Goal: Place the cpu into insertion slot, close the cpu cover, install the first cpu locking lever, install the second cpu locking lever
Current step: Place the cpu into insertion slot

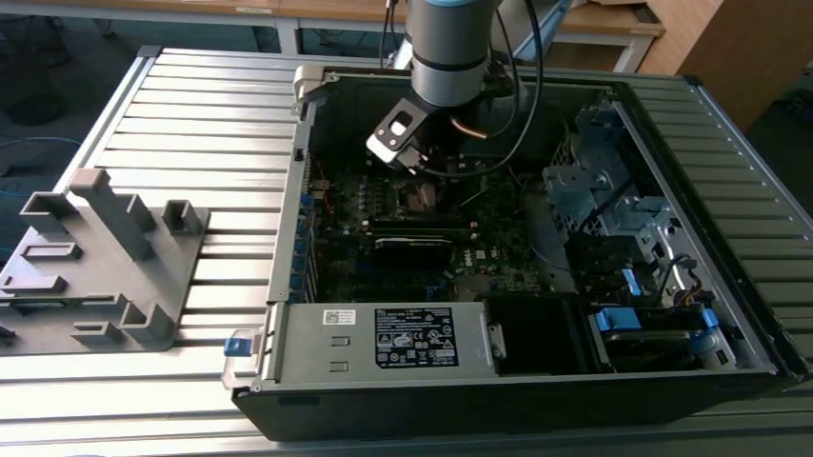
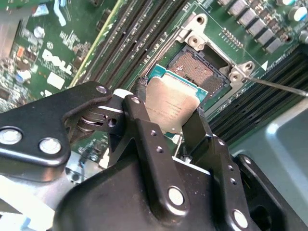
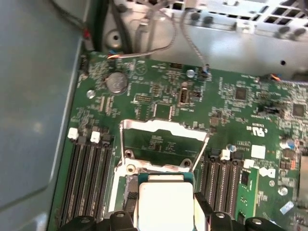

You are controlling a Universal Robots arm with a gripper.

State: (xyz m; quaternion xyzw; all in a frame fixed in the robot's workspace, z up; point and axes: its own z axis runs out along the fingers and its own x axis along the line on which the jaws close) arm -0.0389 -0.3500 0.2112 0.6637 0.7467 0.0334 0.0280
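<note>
On the slatted bench (image 1: 190, 105) lies the open computer case (image 1: 508, 400), with the arm (image 1: 447, 57) reaching down into it. Inside, the green motherboard (image 3: 159, 91) carries the insertion slot (image 2: 199, 70), which serves as your reference. On one side of the slot the cpu cover (image 3: 163, 127) stands hinged up, so the dark contact field is bare. The tool (image 2: 168, 118) is clenched on the cpu (image 2: 171, 98), gripping it by two opposite edges. The chip hangs tilted, close above the slot's edge nearest the tool, and is not seated. A thin metal rod (image 2: 281, 87), probably one locking lever, juts free beside a corner of the slot. You may judge that none of the four steps is complete: placement is under way, while the cover and both levers are left to do.
</note>
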